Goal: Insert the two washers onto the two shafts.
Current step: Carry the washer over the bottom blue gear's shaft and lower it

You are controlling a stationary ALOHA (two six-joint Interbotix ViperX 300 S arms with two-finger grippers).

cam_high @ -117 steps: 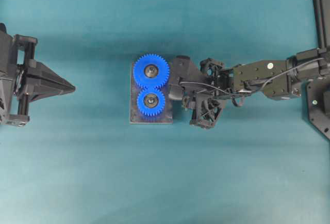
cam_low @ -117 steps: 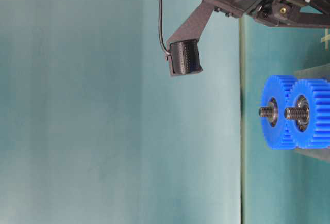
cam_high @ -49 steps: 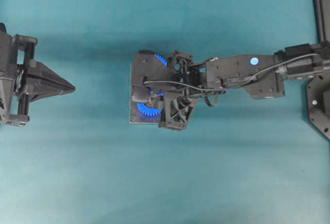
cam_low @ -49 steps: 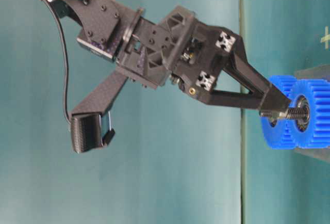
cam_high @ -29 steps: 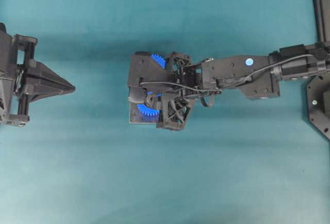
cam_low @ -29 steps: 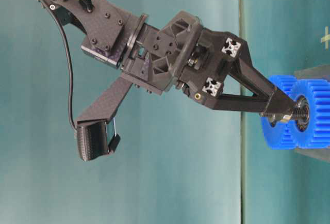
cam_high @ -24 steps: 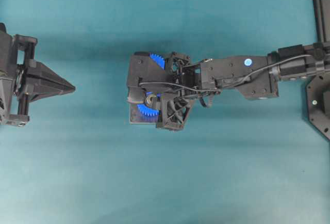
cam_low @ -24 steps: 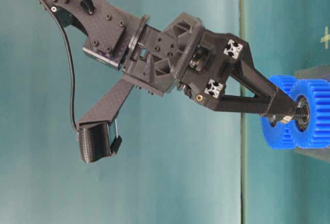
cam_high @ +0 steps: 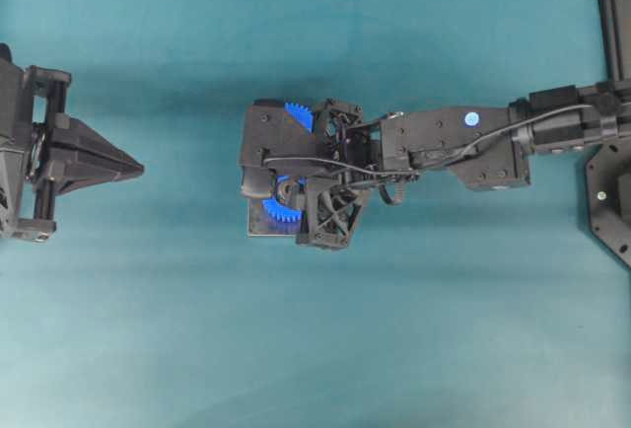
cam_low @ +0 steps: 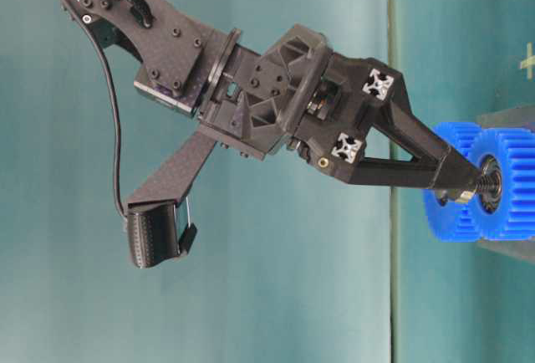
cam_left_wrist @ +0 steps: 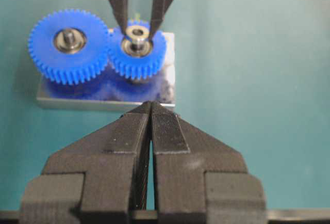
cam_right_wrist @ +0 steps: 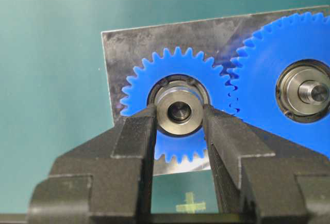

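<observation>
since a second ago the right gripper (cam_right_wrist: 179,126) has held the pinched washer (cam_right_wrist: 179,112) at the tip of the small gear's shaft (cam_right_wrist: 180,112); seating comes next, then release between its fingers, left gripper (cam_left_wrist: 150,131) idle, closed.

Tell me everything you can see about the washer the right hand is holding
The washer is a small flat ring, silvery grey and metallic-looking, with a round centre hole. The right hand grips it by its rim, one ribbed black finger pressing each side. It lies face-on to the wrist camera, centred over the hub of the smaller blue gear, with the shaft end showing through its hole. From table level it is held at the tip of the threaded shaft, clear of the gear's hub.
</observation>
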